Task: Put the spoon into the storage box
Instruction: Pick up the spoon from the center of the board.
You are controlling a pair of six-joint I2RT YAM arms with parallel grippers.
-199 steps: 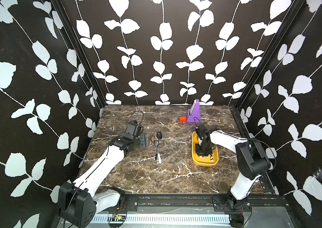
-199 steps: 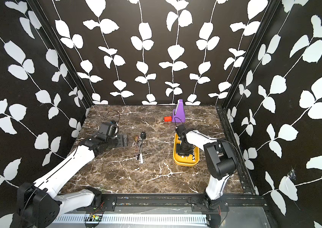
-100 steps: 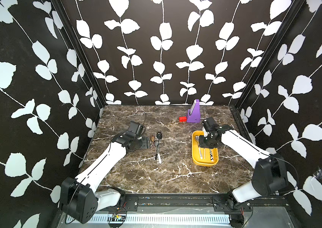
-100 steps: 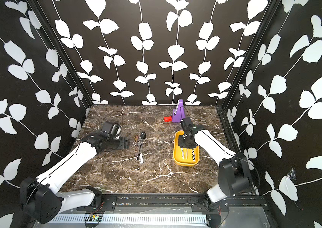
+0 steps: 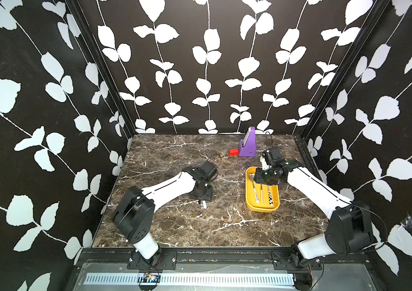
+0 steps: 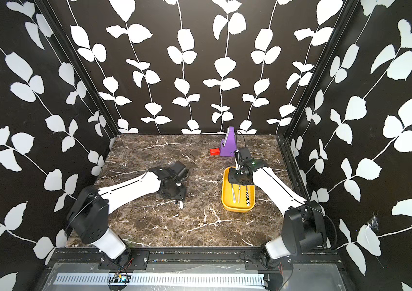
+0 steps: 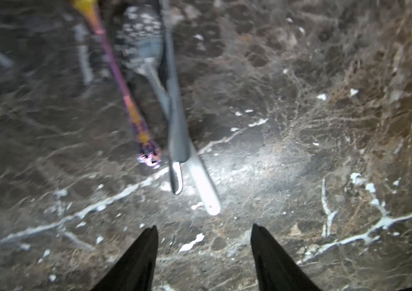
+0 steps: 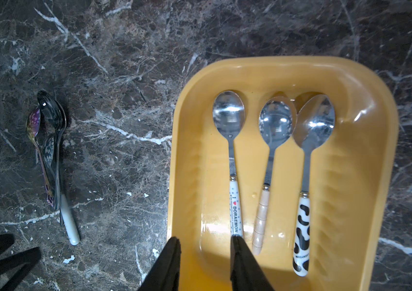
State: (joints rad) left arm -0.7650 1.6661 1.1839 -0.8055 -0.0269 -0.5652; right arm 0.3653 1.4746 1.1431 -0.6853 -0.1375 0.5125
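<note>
The yellow storage box (image 5: 260, 208) (image 6: 236, 208) (image 8: 182, 151) lies right of centre with three spoons side by side in it: a Doraemon-handled spoon (image 8: 235, 209), a beige-handled one (image 8: 261, 214) and a cow-patterned one (image 8: 302, 231). My right gripper (image 8: 205, 239) (image 5: 265, 177) hangs open and empty above the box's far end. A small heap of spoons lies on the marble. It holds a white-handled spoon (image 7: 203, 181) (image 8: 70, 226), an iridescent purple one (image 7: 134, 113) and a steel one (image 7: 175, 141). My left gripper (image 7: 203, 226) (image 5: 201, 197) hovers open over their handle ends, touching none of them.
A purple wedge stand (image 5: 248, 143) and a small red block (image 5: 234, 152) sit at the back of the marble table (image 5: 199, 226). Black leaf-patterned walls close in the left, back and right sides. A black rail runs along the front edge.
My right gripper rose out of the box and drew back to its far end, leaving spoons inside. My left gripper swung right over the spoon heap and its jaws narrowed.
</note>
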